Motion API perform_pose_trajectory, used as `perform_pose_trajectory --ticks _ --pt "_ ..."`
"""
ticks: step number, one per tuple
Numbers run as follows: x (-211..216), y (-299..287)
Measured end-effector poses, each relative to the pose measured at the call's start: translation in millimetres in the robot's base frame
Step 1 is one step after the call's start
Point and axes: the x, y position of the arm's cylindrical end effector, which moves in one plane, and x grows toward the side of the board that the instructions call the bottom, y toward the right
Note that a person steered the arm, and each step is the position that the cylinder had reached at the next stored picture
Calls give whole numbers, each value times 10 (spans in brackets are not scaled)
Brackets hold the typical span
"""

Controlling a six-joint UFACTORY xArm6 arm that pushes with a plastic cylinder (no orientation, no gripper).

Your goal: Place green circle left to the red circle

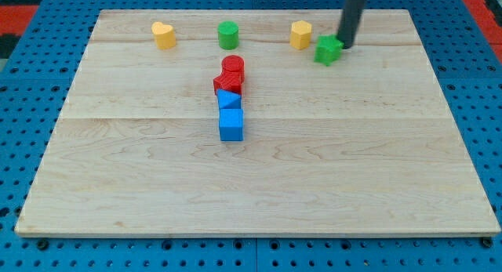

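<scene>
The green circle [227, 34] stands near the view's top, left of centre, on the wooden board [259, 186]. The red circle [233, 67] lies below it, a little to the right, touching a second red block [226, 85]. My tip [343, 45] is at the view's upper right, touching the right side of a green block [328, 49] of angular shape. The tip is far to the right of both circles.
A yellow heart-like block [163, 34] sits at the top left. A yellow block [300, 34] sits left of the angular green block. Two blue blocks [230, 124] lie in a column under the red blocks, the upper one [229, 99] touching them.
</scene>
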Motion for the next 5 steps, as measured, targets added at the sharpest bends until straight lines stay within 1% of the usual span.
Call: perform_pose_trajectory --ticks 2,3,4,5 --pt "308 -1081" --pt "73 -1144" --pt "-233 -1402" --pt "-444 -1238"
